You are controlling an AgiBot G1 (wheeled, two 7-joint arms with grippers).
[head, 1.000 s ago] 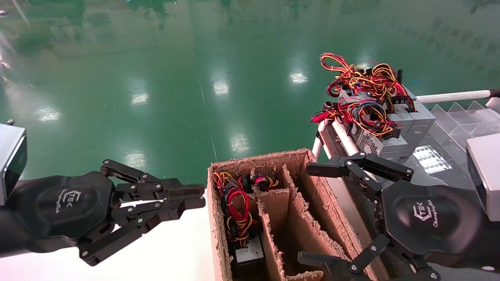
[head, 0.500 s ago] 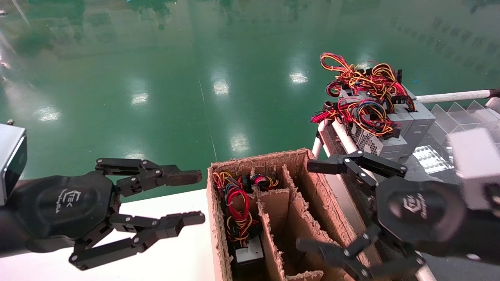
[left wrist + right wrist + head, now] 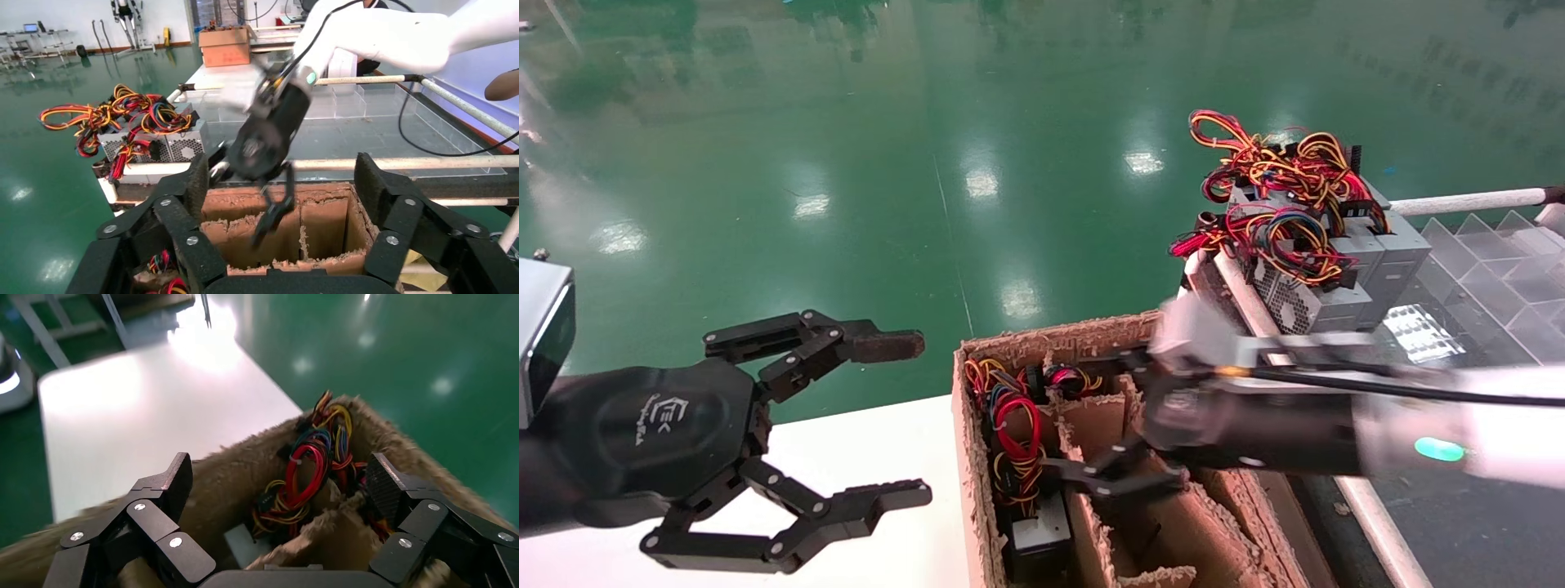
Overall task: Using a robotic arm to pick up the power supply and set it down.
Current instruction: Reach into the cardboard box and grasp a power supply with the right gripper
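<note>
The right gripper [image 3: 1120, 472] hangs spread and empty over the cardboard box [image 3: 1140, 359], with the power supply [image 3: 1042, 532] below its jaws, while the left gripper [image 3: 866, 420] waits open, empty, alongside.

My right arm [image 3: 1459, 437] is reaching in from the right side, its white tube and black wrist lying nearly level, and my right gripper [image 3: 1103, 433] is pointing toward my left with its 2 fingers spread apart. My left gripper [image 3: 903, 420] is held high on the left side, hexagonal hand facing up, its 2 linkage fingers [image 3: 878, 347] gaping wide, gripping nothing.
</note>
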